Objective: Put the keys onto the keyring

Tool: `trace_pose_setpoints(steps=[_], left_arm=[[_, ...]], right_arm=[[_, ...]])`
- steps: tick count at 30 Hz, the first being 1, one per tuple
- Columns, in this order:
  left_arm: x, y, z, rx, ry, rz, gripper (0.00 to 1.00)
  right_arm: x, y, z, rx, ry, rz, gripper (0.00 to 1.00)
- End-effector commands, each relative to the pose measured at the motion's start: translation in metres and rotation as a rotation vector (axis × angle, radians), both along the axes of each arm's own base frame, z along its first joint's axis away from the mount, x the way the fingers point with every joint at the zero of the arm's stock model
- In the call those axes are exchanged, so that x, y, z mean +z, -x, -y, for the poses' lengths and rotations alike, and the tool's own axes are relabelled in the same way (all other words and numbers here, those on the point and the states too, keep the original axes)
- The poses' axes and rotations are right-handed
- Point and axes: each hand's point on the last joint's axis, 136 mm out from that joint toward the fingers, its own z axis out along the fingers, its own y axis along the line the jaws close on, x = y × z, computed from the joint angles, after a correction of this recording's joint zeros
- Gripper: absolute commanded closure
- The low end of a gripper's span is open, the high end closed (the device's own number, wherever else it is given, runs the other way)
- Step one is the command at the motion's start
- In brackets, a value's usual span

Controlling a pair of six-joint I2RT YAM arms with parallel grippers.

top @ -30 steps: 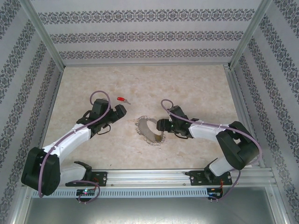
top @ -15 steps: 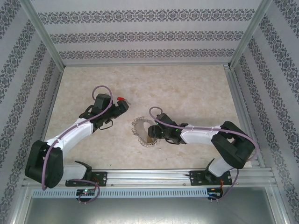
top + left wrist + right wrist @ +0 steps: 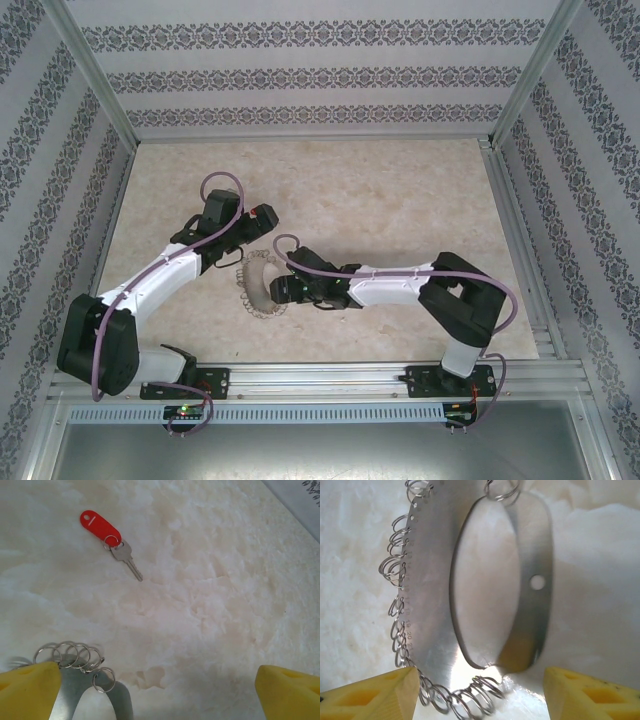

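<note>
- Left claw (image 3: 160, 695) hangs over the table (image 3: 225, 590); its yellow fingertips (image 3: 27, 692) are spread wide with tabletop and one end of the keyring in view between them; it holds nothing.
- Key (image 3: 107, 537) lies flat on the table ahead of the left claw; in the left wrist view its red head is to the upper left and its silver blade points to the lower right; it touches nothing else.
- Keyring (image 3: 485, 580) lies on the table between the two claws, apart from the key; it is a flat silvery band bent into a loop, with small wire rings (image 3: 397, 570) strung along one edge; one end of it sits just beside the left claw's left fingertip.
- Right claw (image 3: 480, 692) is low at the keyring's other end; its fingertips (image 3: 592, 690) gape wide; one pad is just beside the wire rings, the other stands clear of the band; nothing is pinched.
</note>
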Motion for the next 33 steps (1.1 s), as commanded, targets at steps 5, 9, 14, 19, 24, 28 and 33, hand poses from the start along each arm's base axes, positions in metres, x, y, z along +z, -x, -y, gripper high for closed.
trace_pose_setpoints(steps=[5,9,14,19,24,28,33], left_arm=[[0.001,0.019,-0.009,-0.023,-0.051,-0.026,0.0],[-0.005,0.028,-0.001,-0.006,0.047,-0.06,0.0],[-0.018,0.039,0.009,0.076,0.22,-0.127,0.0],[-0.023,0.048,0.002,0.164,0.259,-0.158,0.0],[-0.018,0.048,0.007,0.193,0.323,-0.159,0.05],[-0.023,0.05,0.014,0.241,0.397,-0.192,0.1],[-0.032,0.051,0.016,0.324,0.46,-0.227,0.25]], right_arm=[[0.027,-0.024,0.05,-0.106,0.023,0.102,0.31],[0.027,-0.036,0.072,-0.161,0.069,0.152,0.26],[0.02,-0.048,0.088,-0.204,0.132,0.175,0.02],[0.009,-0.057,0.092,-0.214,0.103,0.15,0.02],[0.01,-0.059,0.09,-0.182,0.097,0.166,0.02],[0.014,-0.059,0.089,-0.16,0.081,0.191,0.06],[0.018,-0.063,0.095,-0.169,0.057,0.206,0.15]])
